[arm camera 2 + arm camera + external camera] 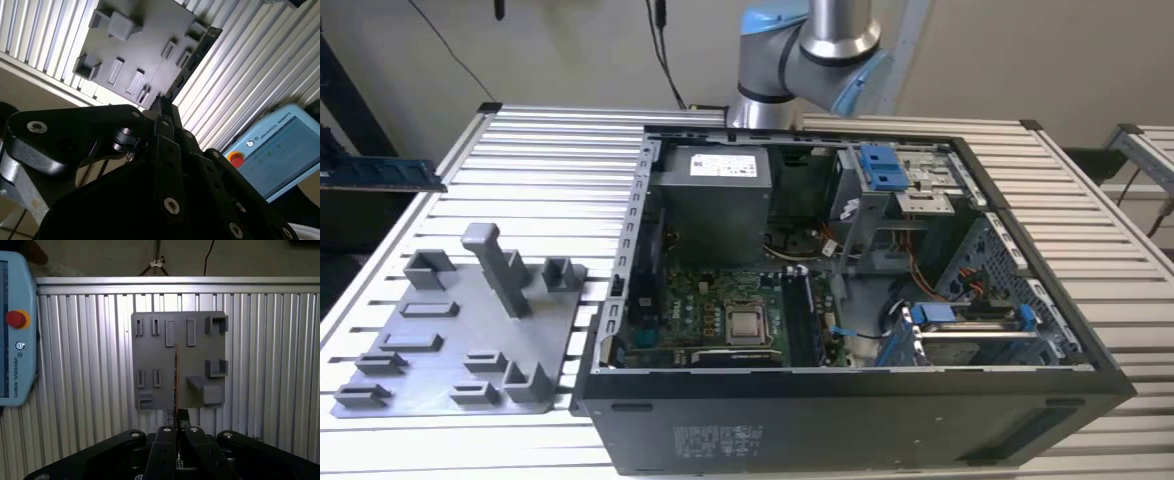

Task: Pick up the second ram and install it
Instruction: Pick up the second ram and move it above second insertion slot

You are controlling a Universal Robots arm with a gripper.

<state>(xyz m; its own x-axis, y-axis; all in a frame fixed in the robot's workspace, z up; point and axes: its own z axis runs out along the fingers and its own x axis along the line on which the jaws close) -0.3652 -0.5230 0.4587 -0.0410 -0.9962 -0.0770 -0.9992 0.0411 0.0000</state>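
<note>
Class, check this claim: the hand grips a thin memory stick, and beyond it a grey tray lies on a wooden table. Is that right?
Not quite. The table is slatted metal, not wood, as the first wrist view shows. The hand does grip the memory stick, with the grey tray beyond it.

Bare ribbed aluminium for the table [534, 150], pale with a soft sheen. Matt grey plastic, faintly grainy, for the holder tray [155, 355]. Dark painted sheet metal on the computer case [854, 425] — dull and smooth; bright blue plastic clips [883, 165] inside. Matt black links with shiny metal pins on the gripper [175, 416], clamped on the second ram [175, 380], a thin brownish board edge. Glossy pale-blue plastic on the pendant [15, 340].
</note>
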